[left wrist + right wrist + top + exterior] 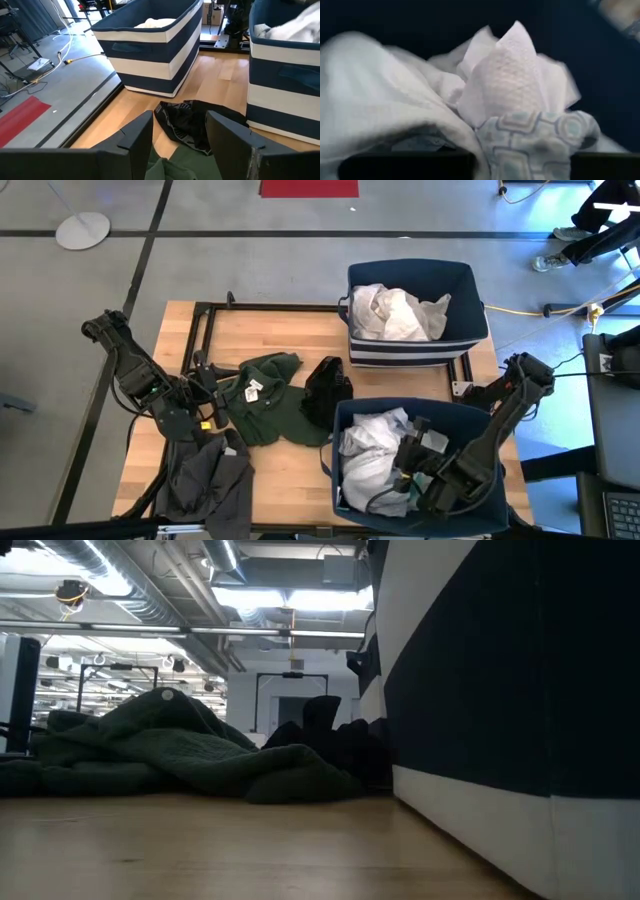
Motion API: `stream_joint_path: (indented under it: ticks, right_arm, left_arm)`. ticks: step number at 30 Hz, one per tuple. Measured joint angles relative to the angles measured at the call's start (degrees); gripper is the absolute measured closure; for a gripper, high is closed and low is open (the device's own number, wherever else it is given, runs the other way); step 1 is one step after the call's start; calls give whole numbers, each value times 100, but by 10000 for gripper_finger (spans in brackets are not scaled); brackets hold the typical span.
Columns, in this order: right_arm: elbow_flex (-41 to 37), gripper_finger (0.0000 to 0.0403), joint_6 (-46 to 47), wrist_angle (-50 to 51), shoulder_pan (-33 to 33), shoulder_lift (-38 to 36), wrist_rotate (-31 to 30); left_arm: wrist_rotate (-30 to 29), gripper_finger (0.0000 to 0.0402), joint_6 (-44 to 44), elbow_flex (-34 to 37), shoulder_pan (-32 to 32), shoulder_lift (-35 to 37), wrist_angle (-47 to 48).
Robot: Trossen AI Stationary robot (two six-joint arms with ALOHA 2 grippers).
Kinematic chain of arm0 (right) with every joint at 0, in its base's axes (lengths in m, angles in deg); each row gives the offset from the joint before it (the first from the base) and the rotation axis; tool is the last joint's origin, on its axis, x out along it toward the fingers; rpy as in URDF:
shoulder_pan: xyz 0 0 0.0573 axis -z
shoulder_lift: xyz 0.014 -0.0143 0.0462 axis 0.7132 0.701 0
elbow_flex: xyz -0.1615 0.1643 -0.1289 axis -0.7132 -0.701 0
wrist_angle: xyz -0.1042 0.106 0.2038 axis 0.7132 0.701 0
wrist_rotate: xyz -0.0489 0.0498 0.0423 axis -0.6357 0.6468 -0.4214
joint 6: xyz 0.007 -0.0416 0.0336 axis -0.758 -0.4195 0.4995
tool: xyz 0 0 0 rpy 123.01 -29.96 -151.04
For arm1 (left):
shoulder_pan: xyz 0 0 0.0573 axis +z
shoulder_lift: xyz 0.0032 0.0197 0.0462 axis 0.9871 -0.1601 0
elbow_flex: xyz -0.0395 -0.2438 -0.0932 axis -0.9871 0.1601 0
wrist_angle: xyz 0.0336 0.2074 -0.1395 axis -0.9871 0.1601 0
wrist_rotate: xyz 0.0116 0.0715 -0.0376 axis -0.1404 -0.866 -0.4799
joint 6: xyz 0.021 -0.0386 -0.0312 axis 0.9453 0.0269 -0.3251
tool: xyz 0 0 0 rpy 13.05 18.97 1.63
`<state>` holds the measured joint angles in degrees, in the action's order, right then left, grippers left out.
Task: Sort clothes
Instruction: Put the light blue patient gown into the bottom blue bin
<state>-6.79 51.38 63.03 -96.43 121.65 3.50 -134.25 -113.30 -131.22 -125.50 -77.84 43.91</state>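
While the right tool [408, 477], fingers together, sits in the white clothes [368, 455] of the near bin [425, 412], the left tool [205, 402], fingers apart, hovers at the dark green garment [265, 398] mid-surface [290, 480], a second bin [415, 272] behind, grey room floor [250, 240] beyond.

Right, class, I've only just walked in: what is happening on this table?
Two robot arms are sorting clothes into navy-and-white bins. The right gripper is down inside the near bin, among white garments. The left gripper is open over the dark green garment, with a black garment beyond it. A charcoal garment lies at the table's front edge.
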Motion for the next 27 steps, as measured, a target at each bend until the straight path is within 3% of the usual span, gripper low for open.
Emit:
stream_joint_path:
  ticks: [5, 10, 16, 20, 27]
  right_arm:
    - [-509, 349, 0, -487, 0, -2, 322]
    - [-531, 339, 255, -499, 211, -2, 678]
    - [-271, 243, 281, -379, 449, -3, 1527]
    - [218, 175, 281, 264, 641, -33, 2589]
    - [1430, 129, 348, 1378, 627, -33, 2989]
  left_arm:
    - [37, 229, -2, 0, 0, 0, 0]
    - [42, 229, -3, 0, 0, 0, 0]
    - [142, 229, -79, 0, 0, -1, 6]
    - [149, 229, -81, 0, 0, -43, 11]
    - [155, 229, -83, 0, 2, -79, 9]
